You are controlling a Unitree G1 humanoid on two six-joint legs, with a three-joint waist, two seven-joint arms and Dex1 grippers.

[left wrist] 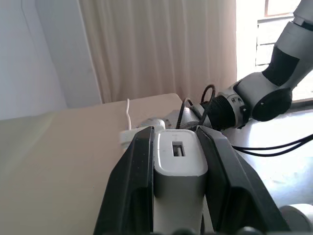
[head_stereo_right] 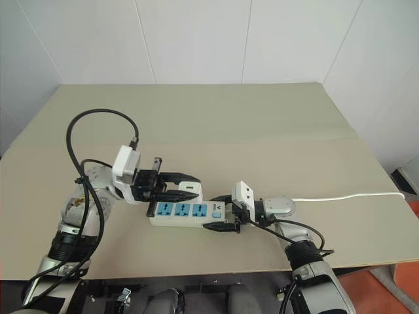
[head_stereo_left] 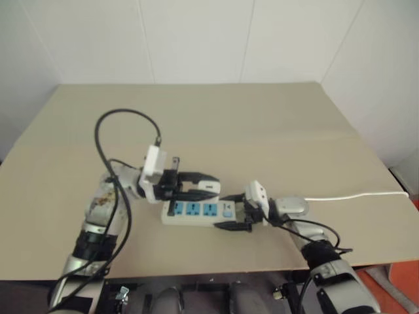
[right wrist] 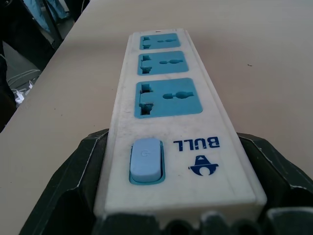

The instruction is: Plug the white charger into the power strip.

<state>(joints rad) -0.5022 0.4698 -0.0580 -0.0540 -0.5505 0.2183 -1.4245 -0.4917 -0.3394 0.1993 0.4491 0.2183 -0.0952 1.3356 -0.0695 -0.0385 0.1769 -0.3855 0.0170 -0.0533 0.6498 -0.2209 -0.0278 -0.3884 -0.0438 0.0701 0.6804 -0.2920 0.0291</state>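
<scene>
White charger [head_stereo_right: 188, 188] sits clamped between the black fingers of the left gripper [head_stereo_right: 184, 186], hanging above the right-middle part of the power strip [head_stereo_right: 186, 213] in the head views; that strip lies flat on the tan table [head_stereo_right: 262, 131], three blue socket faces up; the right gripper [head_stereo_right: 221, 211] straddles its switch end, one finger on the far side, one on the near side, jaws spread wide around the bar; a thin white cable [head_stereo_right: 347, 196] runs off past the right wrist toward the table's edge; a black cable [head_stereo_right: 85, 137] loops up from the left arm.

Left wrist view now; the charger [left wrist: 178, 156] fills the gap between the two fingers [left wrist: 134, 186], gripped on both flanks, a small rectangular port showing on its outward face; beyond it, the right arm [left wrist: 264, 93] reaches in over the table.

Right wrist view; the strip [right wrist: 166, 127] runs straight away from the hand, its pale blue switch [right wrist: 145, 160] nearest, a blue logo beside it, then three blue sockets [right wrist: 167, 97] in a row; the black fingers [right wrist: 73, 186] flank the switch end on either side, hugging the strip's sides.
</scene>
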